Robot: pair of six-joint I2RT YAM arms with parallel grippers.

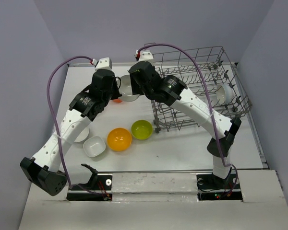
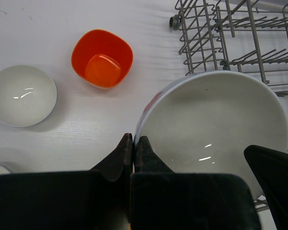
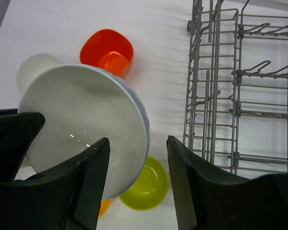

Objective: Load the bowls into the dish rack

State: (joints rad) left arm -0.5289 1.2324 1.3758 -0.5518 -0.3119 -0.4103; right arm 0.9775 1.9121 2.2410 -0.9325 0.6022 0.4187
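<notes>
The left pincer (image 2: 133, 143) is seen pressed fully together, its two black fingertips nipped onto the near rim of a large glossy white bowl (image 2: 216, 115) with a faint pattern on its outer wall. The right pincer (image 3: 138, 141) is held about half open. The opposite edge of the same bowl lies in the gap between its fingers, overlapped by one finger and clear of the other. Whether contact is made there cannot be told.

In the overhead view both pincers are largely covered by their own wrists, and only part of the large bowl is seen between them. A red-orange rounded-square bowl (image 2: 103, 57) is almost hidden under the left arm from above, though it is shown whole by the left wrist camera, upright on the white counter (image 1: 182, 148). A small round white bowl (image 2: 21, 95) is set near it. From the right wrist camera, a lime green bowl (image 3: 144, 189) is partly covered by the held bowl, and an orange-yellow bowl (image 1: 119, 139) is reduced to a sliver.

The large bowl is held tilted above the counter, just beside the left wall of the grey wire dish rack (image 1: 201, 81) and outside it. Another white bowl (image 1: 223, 93) is seen inside the rack, towards its right side. The lime green and orange-yellow bowls lie side by side on the counter to the left of the rack, with a squarish white bowl (image 1: 94, 146) near them.
</notes>
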